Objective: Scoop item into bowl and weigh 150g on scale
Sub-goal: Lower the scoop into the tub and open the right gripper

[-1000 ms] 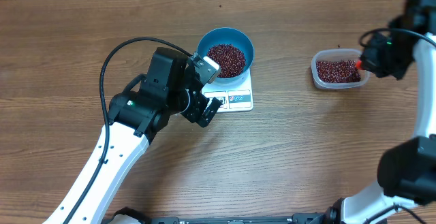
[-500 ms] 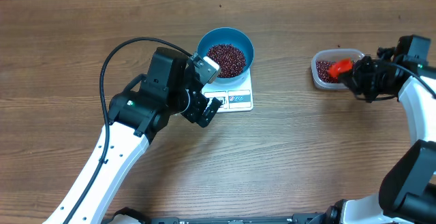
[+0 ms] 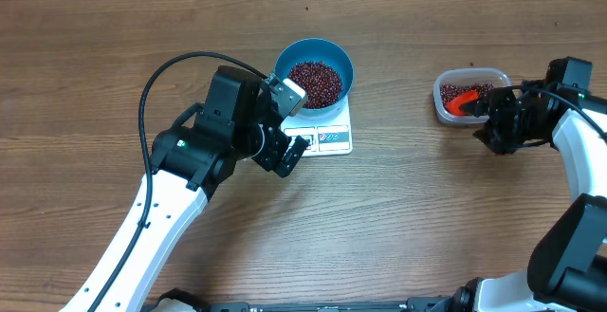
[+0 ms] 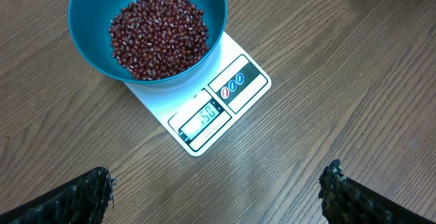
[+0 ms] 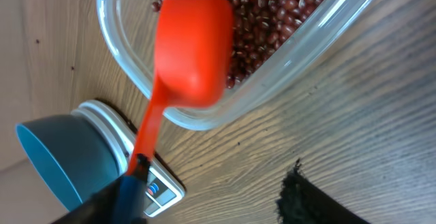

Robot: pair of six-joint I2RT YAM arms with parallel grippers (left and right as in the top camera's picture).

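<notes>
As beans fill the bowl, scale seemingly shows 150.

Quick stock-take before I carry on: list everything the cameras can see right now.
beans: one heap, dark red-brown, in the bowl
spare beans: one lot, dark red-brown, in the tub
bowl: one, bright blue, on the scale
scale: one, white, mid-table
tub: one, clear plastic, by the right arm
scoop: one, orange-red, head in the tub, handle over its rim
table: one, brown wood
left gripper: one, black, open, near the scale
right gripper: one, black, open, at the scoop's handle
</notes>
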